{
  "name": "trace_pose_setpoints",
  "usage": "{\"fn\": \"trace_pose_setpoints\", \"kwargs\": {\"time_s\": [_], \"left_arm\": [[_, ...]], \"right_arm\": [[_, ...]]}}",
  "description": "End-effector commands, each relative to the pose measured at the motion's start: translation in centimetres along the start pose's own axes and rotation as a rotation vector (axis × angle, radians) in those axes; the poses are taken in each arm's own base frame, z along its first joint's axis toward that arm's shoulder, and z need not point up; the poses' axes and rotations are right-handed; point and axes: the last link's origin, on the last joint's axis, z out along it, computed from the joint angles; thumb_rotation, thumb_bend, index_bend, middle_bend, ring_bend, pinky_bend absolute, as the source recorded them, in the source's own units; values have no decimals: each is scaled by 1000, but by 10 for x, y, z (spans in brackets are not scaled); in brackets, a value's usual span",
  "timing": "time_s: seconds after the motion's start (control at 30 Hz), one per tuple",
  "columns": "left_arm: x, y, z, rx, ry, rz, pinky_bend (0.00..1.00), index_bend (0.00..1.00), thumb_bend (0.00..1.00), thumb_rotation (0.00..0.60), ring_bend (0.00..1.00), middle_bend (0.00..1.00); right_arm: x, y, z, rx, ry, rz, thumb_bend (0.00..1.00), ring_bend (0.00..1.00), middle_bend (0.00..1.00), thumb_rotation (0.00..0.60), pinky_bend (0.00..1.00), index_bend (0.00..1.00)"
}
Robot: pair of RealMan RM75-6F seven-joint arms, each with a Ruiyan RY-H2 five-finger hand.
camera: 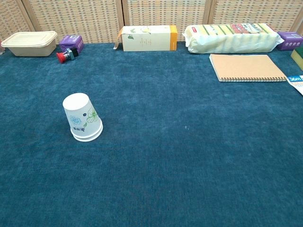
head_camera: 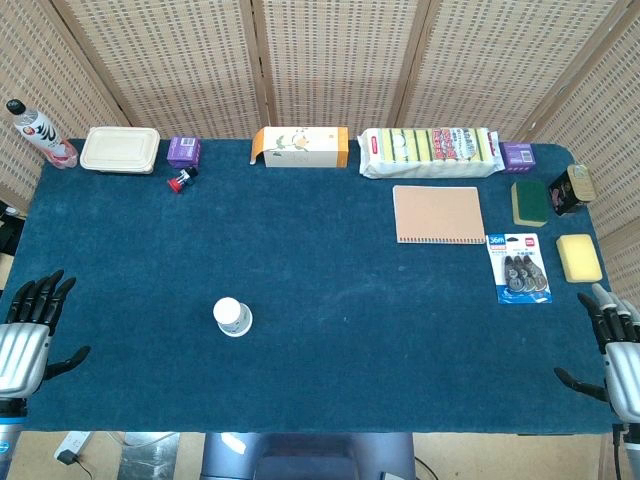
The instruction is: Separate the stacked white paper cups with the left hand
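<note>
The stacked white paper cups (head_camera: 232, 317) stand upside down on the blue table, left of centre near the front. In the chest view the paper cups (camera: 82, 117) show a blue and green flower print, with the rim of a second cup at the bottom. My left hand (head_camera: 30, 330) hovers above the table's left front edge, fingers apart and holding nothing, well to the left of the cups. My right hand (head_camera: 615, 345) hovers above the right front edge, fingers also apart and empty. Neither hand shows in the chest view.
Along the back edge stand a bottle (head_camera: 40, 135), a beige food container (head_camera: 120, 150), a purple box (head_camera: 183, 151), a red-capped item (head_camera: 182, 181), a white-orange carton (head_camera: 300, 147) and a sponge pack (head_camera: 430, 152). A notebook (head_camera: 438, 214), sponges (head_camera: 579, 257) and a blister pack (head_camera: 519, 268) lie at right.
</note>
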Motion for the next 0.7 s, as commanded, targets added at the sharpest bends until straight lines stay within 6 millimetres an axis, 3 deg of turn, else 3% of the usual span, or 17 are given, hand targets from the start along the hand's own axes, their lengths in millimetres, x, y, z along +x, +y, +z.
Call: {"fn": "trace_pose_setpoints", "kwargs": {"time_s": [0.03, 0.23, 0.4, 0.7], "left_arm": [[0, 0, 0, -8, -8, 2, 29, 0, 158, 600, 0, 0], [-4, 7, 3, -92, -44, -26, 29, 0, 142, 600, 0, 0], [-7, 29, 26, -153, -108, -23, 29, 0, 141, 600, 0, 0], [-12, 87, 79, -255, -268, 37, 29, 0, 141, 600, 0, 0]], "right_arm": [[0, 0, 0, -1, 0, 1, 81, 0, 0, 600, 0, 55], [3, -1, -1, 3, 3, 26, 81, 0, 0, 600, 0, 55], [4, -1, -2, 9, 4, 30, 81, 0, 0, 600, 0, 55], [2, -2, 0, 15, -10, 26, 81, 0, 0, 600, 0, 54]]}}
